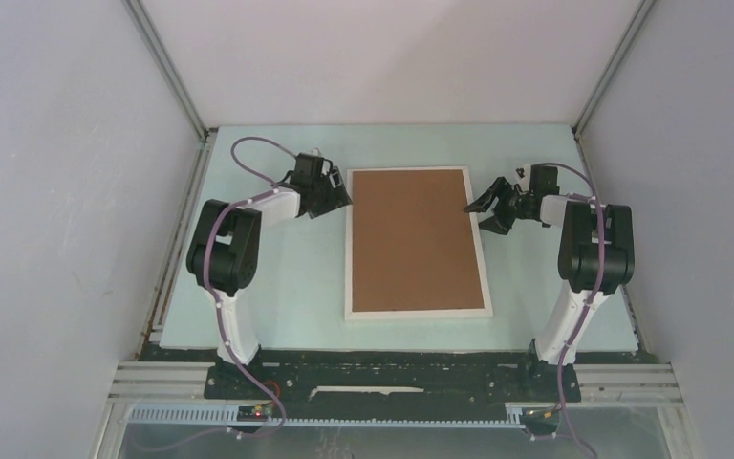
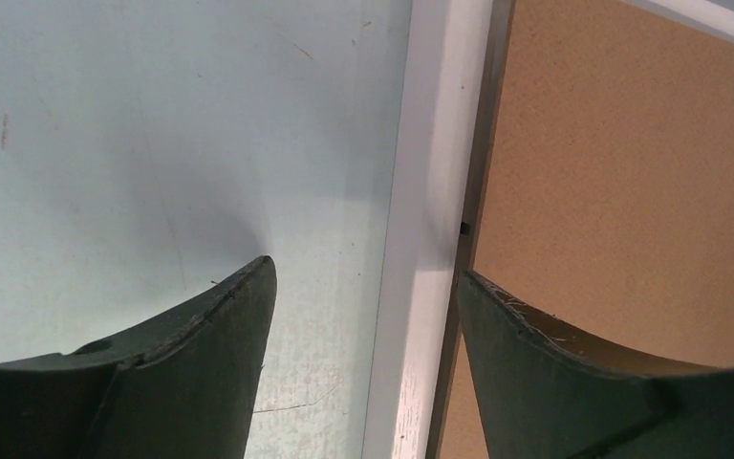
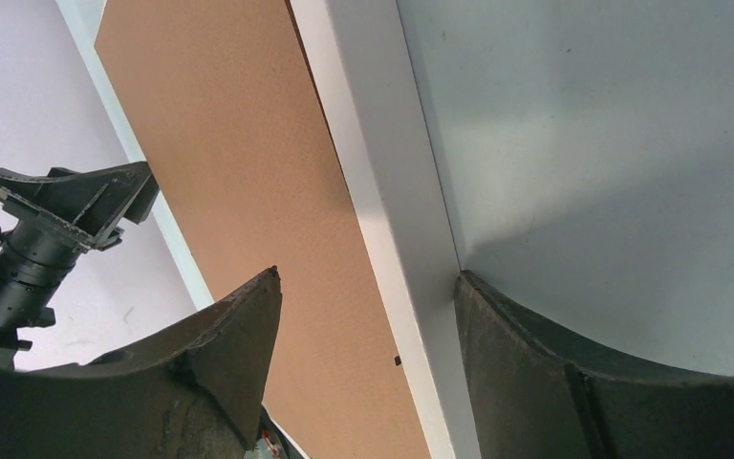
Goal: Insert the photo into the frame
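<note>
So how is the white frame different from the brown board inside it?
The frame is white and smooth; the board is brown and speckled. The frame is a thin rim; the board is a solid panel filling it. Both are rectangles lying flat on the table.

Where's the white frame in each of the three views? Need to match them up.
Top external: the frame lies flat at the centre of the picture.
Left wrist: the frame shows as one white rail, top to bottom, right of centre.
Right wrist: the frame shows as one white rail slanting down the middle.
Shared landmark: the brown backing board inside it.
</note>
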